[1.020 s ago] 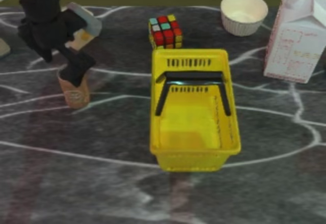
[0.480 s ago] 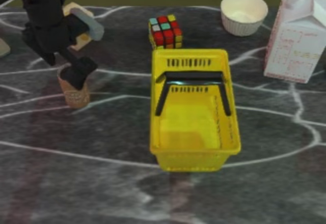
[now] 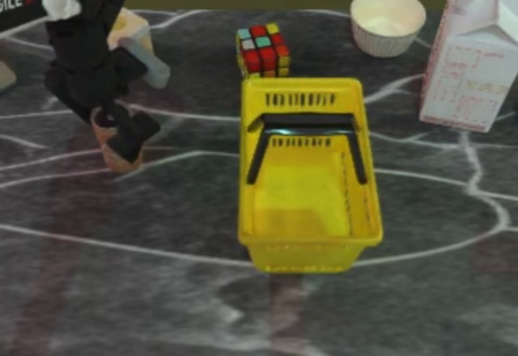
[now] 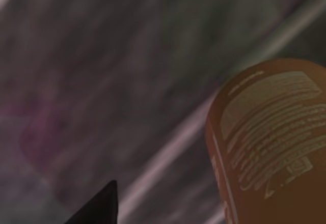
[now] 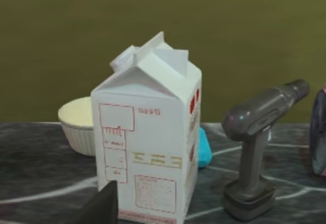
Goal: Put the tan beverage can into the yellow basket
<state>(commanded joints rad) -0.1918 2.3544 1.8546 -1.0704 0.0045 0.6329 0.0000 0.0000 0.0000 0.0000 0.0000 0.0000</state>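
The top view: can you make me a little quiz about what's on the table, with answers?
1. True or false: the can is already inside the basket.
2. Which thing stands just beyond the basket's far end? A) a colourful cube B) a spoon C) a banana
3. Fill in: the left end effector is at the ____, at the table's left side.

Key:
1. False. The can stands on the table, left of the basket.
2. A, the cube.
3. Can. The bowl and carton are far off at the right.
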